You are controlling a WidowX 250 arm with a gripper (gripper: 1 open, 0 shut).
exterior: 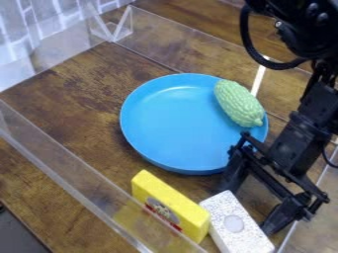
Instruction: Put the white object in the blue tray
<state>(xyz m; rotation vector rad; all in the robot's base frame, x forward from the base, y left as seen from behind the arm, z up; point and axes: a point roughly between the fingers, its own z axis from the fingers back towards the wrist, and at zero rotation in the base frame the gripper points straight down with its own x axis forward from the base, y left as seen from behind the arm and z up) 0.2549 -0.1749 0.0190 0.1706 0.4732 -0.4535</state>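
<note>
camera view: gripper (271, 193) hung just above and to the right of the white object (235, 224), jaws spread wide, nothing between them; whether a fingertip touched the block, couldn't tell; white object lay flat on the wooden table (79, 89) near the bottom edge, outside the blue tray (179, 124), touching the yellow block (169, 205) on its left; it was a small speckled white rectangle with a round grey dimple on top; green bumpy object (240, 103) sat on the tray's right rim
</note>
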